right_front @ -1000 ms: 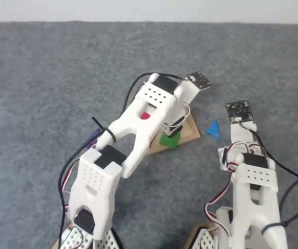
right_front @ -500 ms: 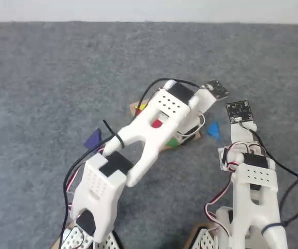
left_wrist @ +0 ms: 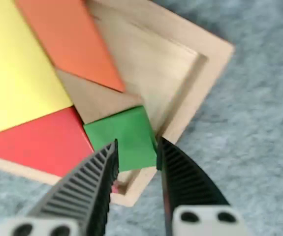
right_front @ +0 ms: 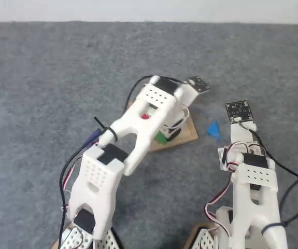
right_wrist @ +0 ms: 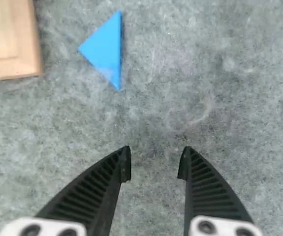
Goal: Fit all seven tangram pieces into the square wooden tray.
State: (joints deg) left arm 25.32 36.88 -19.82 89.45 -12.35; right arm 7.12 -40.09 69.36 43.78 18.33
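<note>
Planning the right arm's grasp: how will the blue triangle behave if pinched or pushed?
The blue triangle looks flat and rigid, so it probably won't bend or roll. On the fuzzy grey carpet it likely drags rather than slides; its low edges may resist pinching.

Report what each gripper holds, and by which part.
Right gripper: nothing; open over carpet near the blue triangle. Left gripper: at the green square in a corner of the tray; whether it grips cannot be told.

The wooden tray (right_front: 190, 133) is set in the middle of the tabletop (right_front: 60, 67), and a square piece (left_wrist: 124, 137) is lodged in one of its corners, beneath the left hand (left_wrist: 137, 145). A triangle piece (right_wrist: 106, 49) is seen on the tabletop just right of the tray, ahead of the right hand (right_wrist: 154, 152).
</note>
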